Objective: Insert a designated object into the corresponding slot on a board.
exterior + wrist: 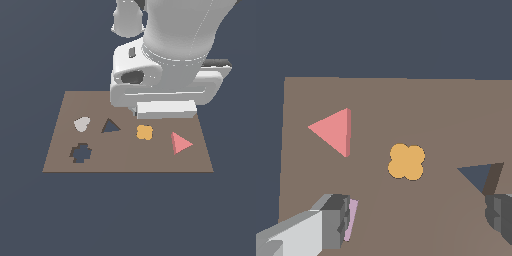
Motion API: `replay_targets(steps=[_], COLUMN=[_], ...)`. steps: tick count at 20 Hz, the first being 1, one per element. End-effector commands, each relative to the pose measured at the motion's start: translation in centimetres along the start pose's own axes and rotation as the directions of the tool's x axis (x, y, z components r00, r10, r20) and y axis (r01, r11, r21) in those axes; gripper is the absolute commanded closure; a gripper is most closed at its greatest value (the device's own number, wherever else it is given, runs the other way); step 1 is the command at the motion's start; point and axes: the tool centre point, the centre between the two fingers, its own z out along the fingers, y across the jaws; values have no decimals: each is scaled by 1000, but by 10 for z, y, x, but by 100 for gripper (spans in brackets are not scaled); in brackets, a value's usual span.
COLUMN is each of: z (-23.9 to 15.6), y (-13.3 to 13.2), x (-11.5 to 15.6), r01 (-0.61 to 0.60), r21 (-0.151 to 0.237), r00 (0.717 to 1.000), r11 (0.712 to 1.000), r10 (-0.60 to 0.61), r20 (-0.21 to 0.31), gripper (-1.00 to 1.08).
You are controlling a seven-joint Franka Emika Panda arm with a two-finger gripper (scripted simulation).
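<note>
Backdrop: plain dark slate-blue [30, 45], flat and uniform on every side in the exterior view.
Surface: same slate-blue [125, 215], no visible edges or corners.
Wrist view: identical blue field [386, 35].
Light: even, soft, diffuse.
Shadows: only faint ones.

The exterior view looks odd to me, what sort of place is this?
Most likely a computer simulation, not a real room: a flat brown board with shaped cut-outs floats on a featureless dark blue ground, with a red triangle and a smooth white robot arm above.
</note>
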Motion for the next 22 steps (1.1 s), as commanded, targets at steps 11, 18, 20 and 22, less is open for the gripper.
replay_targets(steps=[11,18,20,22], z=[73,90,92,93], y=[-74,-92,-94,-95], x=[29,38,39,39], r01=[-14,-18,-18,-19], r21=[-12,-15,-15,-15], r00=[1000,999,999,999], r11=[1000,1000,1000,1000], r10=[15,18,19,19], r20=[21,26,27,28], gripper=[-92,-92,-92,-92])
